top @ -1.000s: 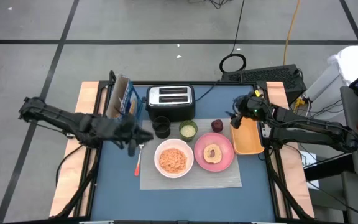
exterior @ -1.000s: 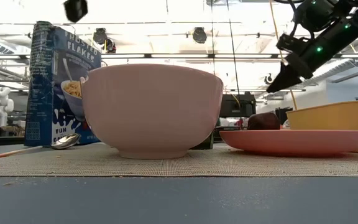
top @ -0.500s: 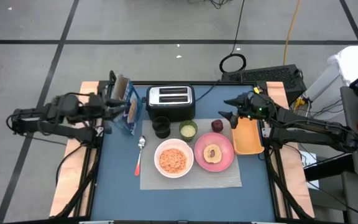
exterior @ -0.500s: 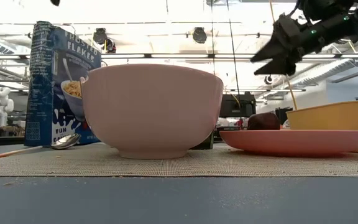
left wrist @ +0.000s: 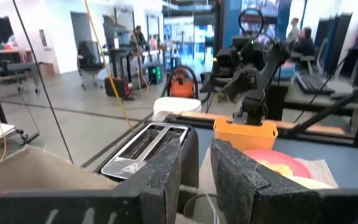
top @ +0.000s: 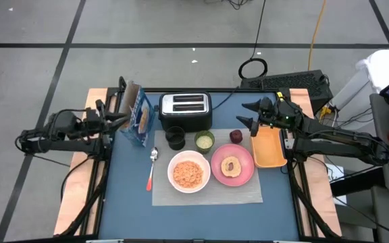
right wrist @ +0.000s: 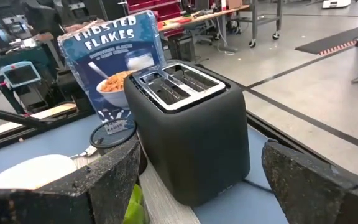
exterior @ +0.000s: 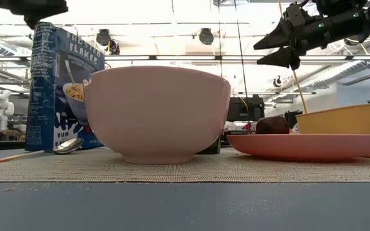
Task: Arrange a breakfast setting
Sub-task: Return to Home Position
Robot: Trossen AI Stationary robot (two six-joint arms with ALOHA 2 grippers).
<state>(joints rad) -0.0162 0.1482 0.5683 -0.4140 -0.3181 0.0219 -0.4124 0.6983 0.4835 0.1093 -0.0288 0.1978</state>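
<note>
Spoon [exterior: 31, 154] handle partly off-frame, low cam.

My left gripper [left wrist: 204, 168] fills the foreground of the frame, and between my two dark fingers [left wrist: 169, 180] there is only a narrow gap. Just beyond them, in the middle of the frame, I see the black-and-silver toaster [left wrist: 143, 148]. Farther back stands the orange tray [left wrist: 245, 133], with the pink plate [left wrist: 283, 163] beside it on the grey mat [left wrist: 319, 169]. The right gripper [left wrist: 247, 65] hangs above the tray, jaws spread. People [left wrist: 298, 34] are in the far background.

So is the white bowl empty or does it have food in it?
Filled: from above, the white bowl holds orange-brown cereal.
</note>
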